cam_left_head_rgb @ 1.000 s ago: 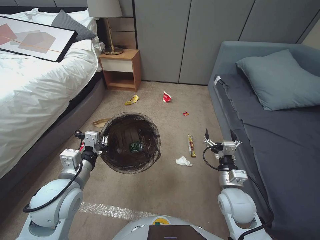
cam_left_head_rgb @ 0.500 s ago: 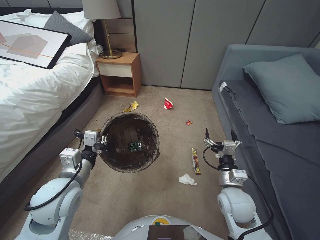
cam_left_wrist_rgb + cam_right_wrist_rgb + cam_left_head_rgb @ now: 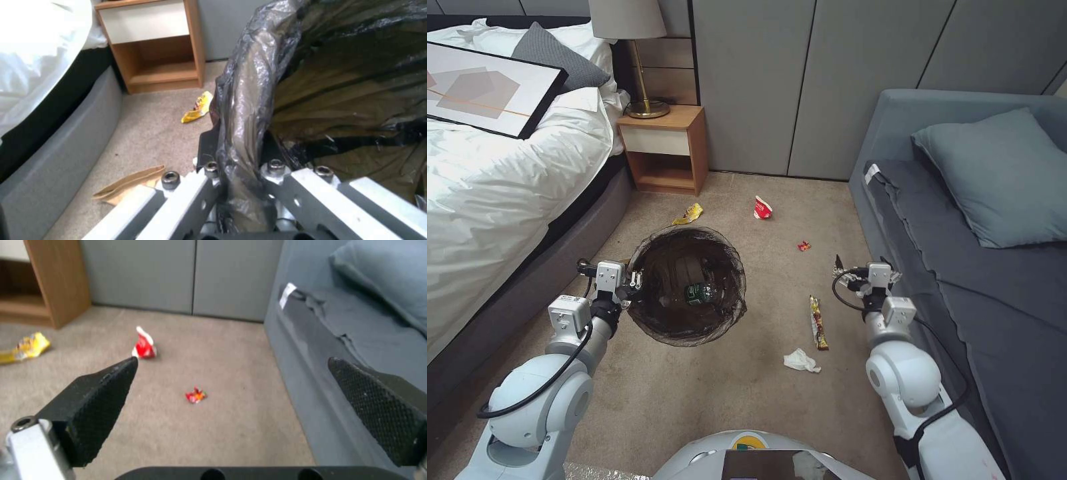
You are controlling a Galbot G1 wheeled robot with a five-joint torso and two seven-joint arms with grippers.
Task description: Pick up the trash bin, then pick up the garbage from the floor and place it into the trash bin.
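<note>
We hold the round bin lined with a dark translucent bag (image 3: 687, 287) above the beige carpet floor (image 3: 747, 393); our left pincer (image 3: 627, 288) is clamped on its rim. Inside lies one small green-labelled bottle (image 3: 700, 292), so the first part seems done. Our right pincer (image 3: 864, 272) hangs with fingers apart beside the grey sofa (image 3: 960, 280). A crumpled white paper (image 3: 801, 361), a long striped wrapper (image 3: 818, 323), a small red wrapper (image 3: 195, 395), a red packet (image 3: 762, 208) and a yellow wrapper (image 3: 689, 214) are left.

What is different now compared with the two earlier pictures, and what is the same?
The camera advanced, so the floor litter slid down the head view. The right tool, open, swung forward and now aims at the small red wrapper. The left tool still grips the trash bin by its rim, bottle inside.
</note>
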